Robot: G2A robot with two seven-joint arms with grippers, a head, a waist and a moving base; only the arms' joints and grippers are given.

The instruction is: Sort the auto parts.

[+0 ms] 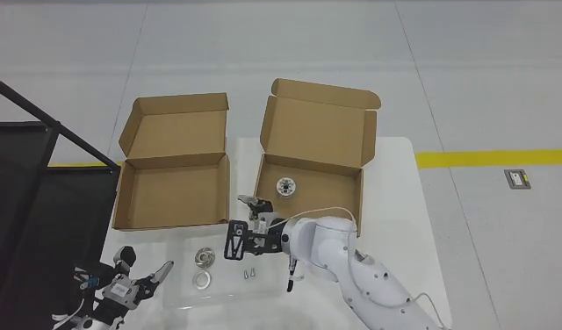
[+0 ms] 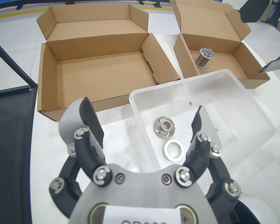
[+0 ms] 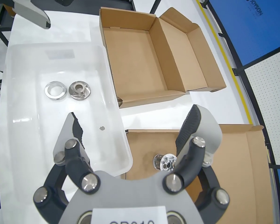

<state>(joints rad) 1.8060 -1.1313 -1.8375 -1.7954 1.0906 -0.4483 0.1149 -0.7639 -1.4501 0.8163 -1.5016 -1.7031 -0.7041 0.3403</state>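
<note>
Lower left of top view: left gripper spread wide, below plain brown left cardboard box, flaps up. Lower centre: clear plastic tray with flanged metal hub, flat ring, and specks too small to tell. Right gripper wide above tray's edge; right cardboard box, centre, holds one toothed metal cylinder.
</note>
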